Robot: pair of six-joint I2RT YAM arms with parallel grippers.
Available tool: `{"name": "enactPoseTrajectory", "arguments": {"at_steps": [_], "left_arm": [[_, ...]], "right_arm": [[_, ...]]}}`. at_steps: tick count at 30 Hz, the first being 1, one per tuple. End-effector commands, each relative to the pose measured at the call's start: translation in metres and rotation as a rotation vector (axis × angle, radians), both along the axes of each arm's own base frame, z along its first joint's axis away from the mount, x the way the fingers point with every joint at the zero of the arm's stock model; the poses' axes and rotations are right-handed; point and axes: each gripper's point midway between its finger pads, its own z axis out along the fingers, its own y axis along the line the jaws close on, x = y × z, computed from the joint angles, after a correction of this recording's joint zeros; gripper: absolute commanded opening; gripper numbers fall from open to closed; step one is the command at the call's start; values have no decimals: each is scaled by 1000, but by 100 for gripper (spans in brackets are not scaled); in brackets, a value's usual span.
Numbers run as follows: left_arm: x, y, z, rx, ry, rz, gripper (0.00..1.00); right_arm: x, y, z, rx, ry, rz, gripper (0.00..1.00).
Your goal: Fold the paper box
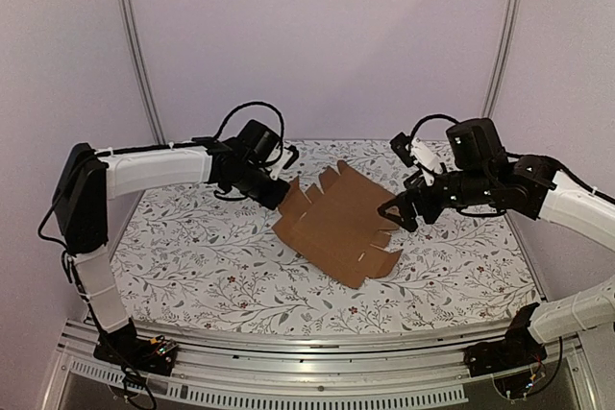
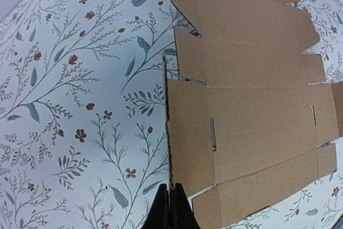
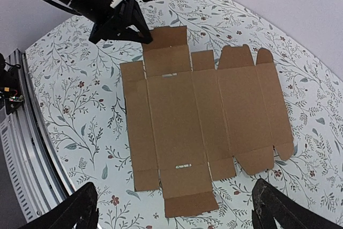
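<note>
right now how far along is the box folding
Barely started. Done: no fold shows; the paper box lies as an open die-cut sheet on the table. In hand: the left jaws are shut on one edge of it. Left: all the panel folds and tab tucks. The right jaws hang wide open above the sheet, holding nothing.

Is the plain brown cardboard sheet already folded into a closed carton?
No, the plain brown cardboard sheet is spread open over the floral table cover, with its panels and flaps all laid out side by side.
</note>
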Motion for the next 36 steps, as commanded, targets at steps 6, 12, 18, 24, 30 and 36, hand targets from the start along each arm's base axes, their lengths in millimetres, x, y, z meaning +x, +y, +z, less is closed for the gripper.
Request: {"name": "enactPoseTrajectory", "arguments": {"at_steps": [6, 12, 18, 24, 30, 36], "left_arm": [[-48, -41, 18, -50, -23, -323, 0], [-76, -63, 40, -83, -78, -453, 0], [-100, -74, 59, -120, -100, -531, 0], [-119, -80, 73, -115, -143, -587, 0], [-131, -82, 84, -136, -153, -612, 0], [-144, -84, 92, -178, -151, -638, 0]], "right_arm": [[-40, 17, 24, 84, -170, 311, 99], [-34, 24, 27, 50, -210, 349, 98], [-19, 33, 15, -39, -265, 399, 98], [-17, 51, 18, -40, -283, 499, 95], [-8, 67, 20, -42, -281, 548, 87], [-5, 83, 9, -14, -231, 587, 76]]}}
